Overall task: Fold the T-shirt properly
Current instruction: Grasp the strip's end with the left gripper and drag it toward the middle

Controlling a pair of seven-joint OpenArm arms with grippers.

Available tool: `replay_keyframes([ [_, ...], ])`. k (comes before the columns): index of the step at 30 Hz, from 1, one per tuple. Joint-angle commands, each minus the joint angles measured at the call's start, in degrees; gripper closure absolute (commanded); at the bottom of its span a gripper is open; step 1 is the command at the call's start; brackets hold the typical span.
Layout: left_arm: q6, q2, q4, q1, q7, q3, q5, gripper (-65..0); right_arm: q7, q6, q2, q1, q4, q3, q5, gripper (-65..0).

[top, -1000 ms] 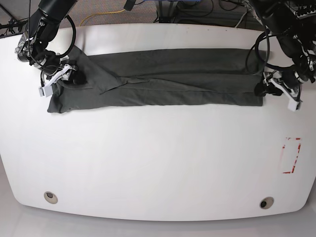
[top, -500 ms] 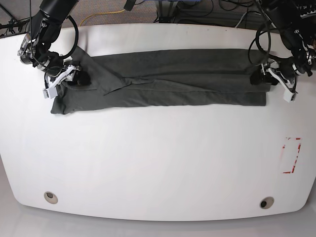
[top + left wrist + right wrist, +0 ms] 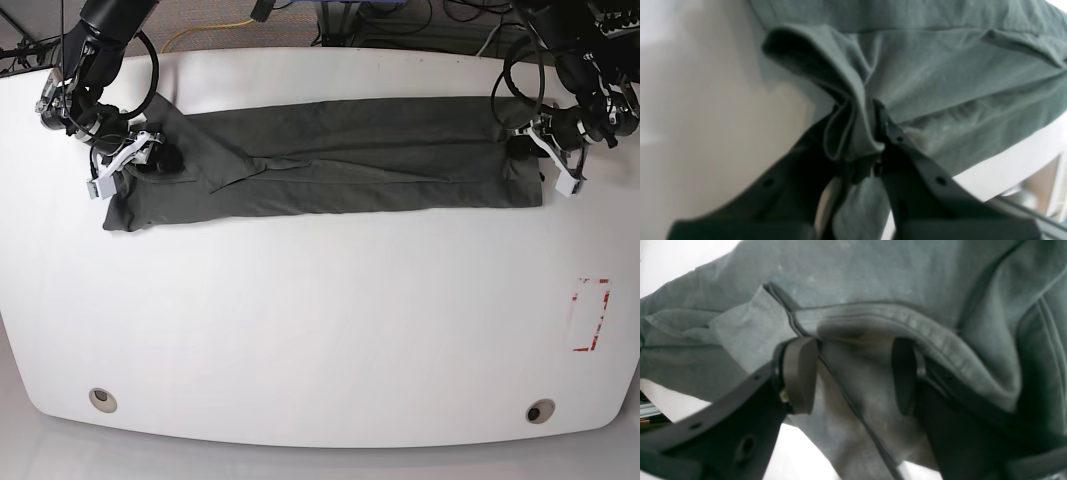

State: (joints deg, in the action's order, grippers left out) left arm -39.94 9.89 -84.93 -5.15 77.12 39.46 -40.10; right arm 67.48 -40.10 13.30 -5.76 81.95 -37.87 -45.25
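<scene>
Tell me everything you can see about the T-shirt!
The T-shirt is dark grey, soft-looking cloth, folded into a long band lying across the white table. It has creases and a ribbed hem. The left gripper pinches a bunched fold at one end. The right gripper sits at the other end, fingers apart over the cloth.

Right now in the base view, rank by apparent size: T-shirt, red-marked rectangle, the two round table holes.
1. T-shirt, by far.
2. Red-marked rectangle.
3. Left hole and right hole: look alike, no ranking.
</scene>
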Motion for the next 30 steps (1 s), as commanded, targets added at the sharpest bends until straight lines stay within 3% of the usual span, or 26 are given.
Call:
replay_keyframes([
  [1,-0.06,0.0,-8.48,-1.31,-0.33,-0.3,-0.83,-1.7,0.6,0.1,0.72,0.0,0.55,-0.07,0.82,-34.1],
  [5,-0.06,-1.41,-17.71,-2.02,-0.33,-3.73,-3.38,-1.7,0.6,0.1,0.63,0.09,0.55,0.02,0.82,-34.1],
  [9,-0.06,-2.11,-24.66,-3.6,-0.33,-11.37,-6.63,-1.7,0.6,0.1,0.63,0.0,0.55,0.02,0.82,-34.1],
  [14,-0.06,-3.78,-25.71,-2.55,-0.33,-21.13,-6.63,-2.2,0.6,0.1,0.63,0.09,0.55,0.02,0.82,-34.1],
  [20,-0.06,-6.07,-25.45,-1.84,-0.51,-30.8,-6.19,-8.3,0.6,0.1,0.99,-0.09,0.55,0.02,0.9,-34.1],
  [30,-0.06,-11.87,-25.45,0.0,-0.59,-38.28,4.18,-10.4,0.6,0.1,0.99,0.18,0.64,0.02,0.9,-34.1],
])
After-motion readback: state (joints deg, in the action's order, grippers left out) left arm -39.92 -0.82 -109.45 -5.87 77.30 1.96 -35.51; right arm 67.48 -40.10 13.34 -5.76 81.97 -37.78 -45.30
